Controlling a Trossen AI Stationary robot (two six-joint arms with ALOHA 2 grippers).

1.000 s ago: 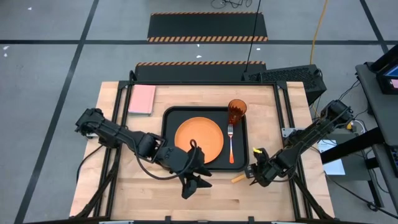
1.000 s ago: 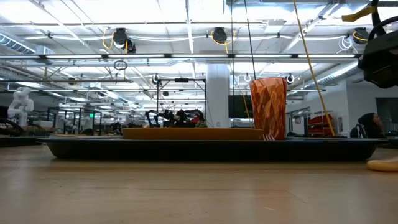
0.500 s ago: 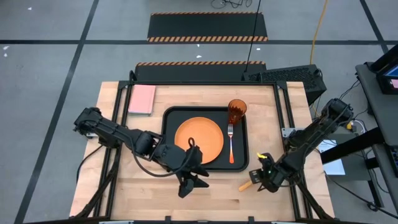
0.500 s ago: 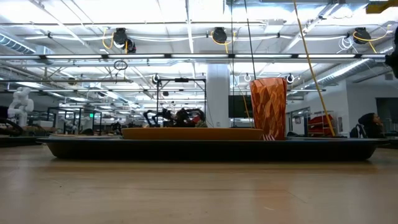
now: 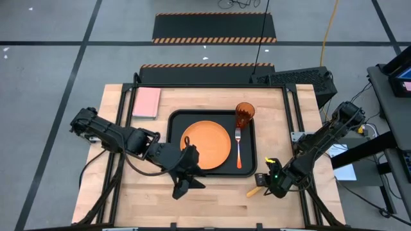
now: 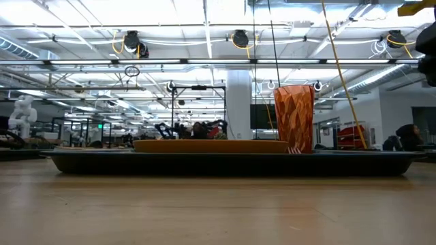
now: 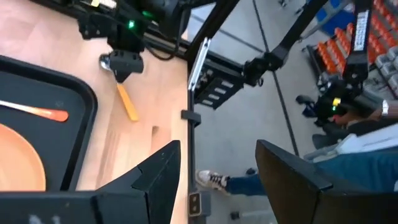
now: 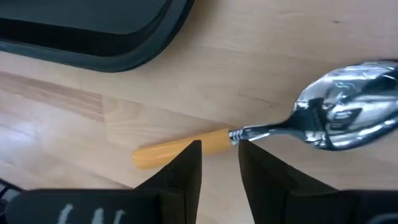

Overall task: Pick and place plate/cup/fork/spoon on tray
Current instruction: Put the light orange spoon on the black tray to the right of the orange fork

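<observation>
The black tray point(image 5: 172, 131) holds the orange plate point(image 5: 205, 144), the dark-orange cup point(image 5: 244, 115) upright at its far right corner, and the fork point(image 5: 238, 151) lying right of the plate. The spoon's orange-yellow handle point(image 5: 254, 190) lies on the wood near the tray's near right corner. Its silver bowl point(image 8: 348, 118) shows in the right wrist view. My right gripper point(image 5: 270, 184) stands over the spoon with its fingers nearly together. My left gripper point(image 5: 182, 187) is open and empty, near the tray's near edge. My right gripper comes from above, pointing down, with its fingertips point(image 8: 194, 152) at the spot where the handle meets the metal neck point(image 8: 231, 135). The spoon runs from one finger to the other and lies level. Whether it rests on the table or is just off it, I cannot tell.
A pink rectangular pad point(image 5: 146, 102) lies at the table's far left. The table's right edge and the frame point(image 7: 199, 68) are close to the spoon. A person's legs and shoe point(image 7: 214, 180) show beyond the table in the left wrist view.
My right gripper has gone a little toward the table's near edge. The spoon has gone with it, and its handle end has left the low view. My left gripper has drawn back toward the table's left edge.
</observation>
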